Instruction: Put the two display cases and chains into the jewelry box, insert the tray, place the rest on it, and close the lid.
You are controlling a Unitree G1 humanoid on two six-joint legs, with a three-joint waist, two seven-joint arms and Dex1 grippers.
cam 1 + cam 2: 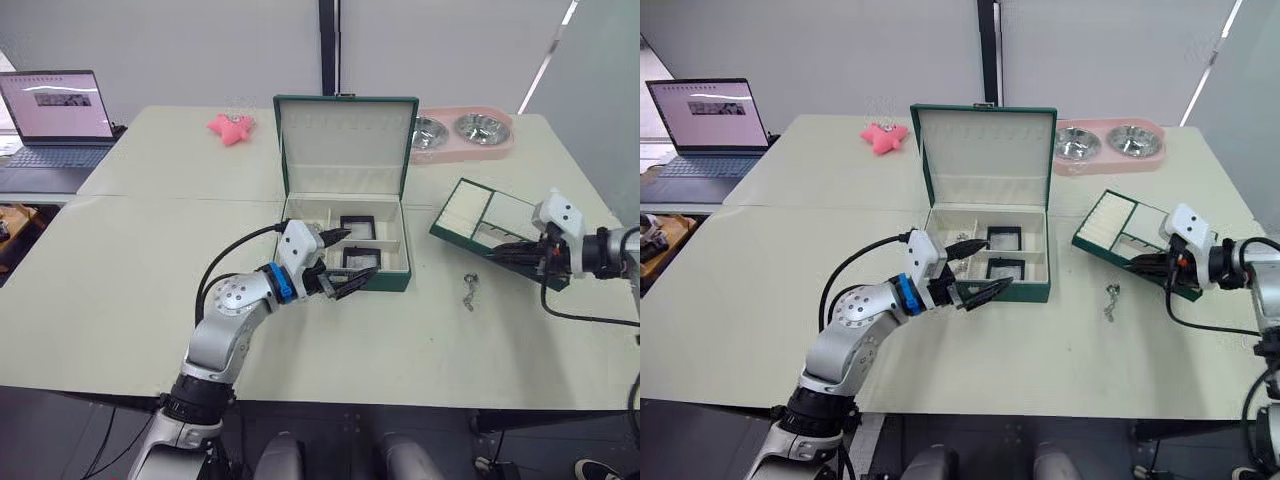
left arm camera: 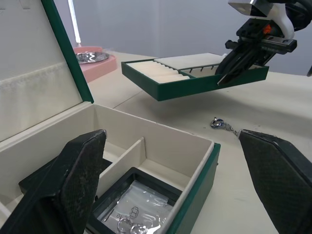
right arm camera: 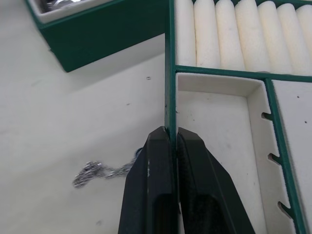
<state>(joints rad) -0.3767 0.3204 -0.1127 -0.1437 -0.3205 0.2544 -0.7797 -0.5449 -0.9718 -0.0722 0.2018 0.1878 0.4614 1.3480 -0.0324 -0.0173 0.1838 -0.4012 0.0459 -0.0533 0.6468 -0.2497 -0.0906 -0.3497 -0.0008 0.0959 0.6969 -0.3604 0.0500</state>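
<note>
The dark green jewelry box [image 1: 392, 282] stands mid-table, its lid [image 1: 345, 130] upright. Two black display cases [image 1: 357, 227] [image 1: 360, 258] lie in its right compartments. My left gripper [image 1: 348, 260] hovers open over the box's front edge, above the nearer case [image 2: 136, 204], with nothing held. To the right, the green tray [image 1: 485, 215] is tilted and lifted off the table. My right gripper [image 3: 173, 141] is shut on the tray's rim [image 2: 195, 78]. One silver chain [image 1: 469, 290] lies on the table between box and tray.
A pink double-bowl tray [image 1: 465, 135] sits behind the box on the right, and a pink star toy [image 1: 230, 127] behind it on the left. A laptop [image 1: 55, 120] stands at the far left. The table edge runs just beyond the tray on the right.
</note>
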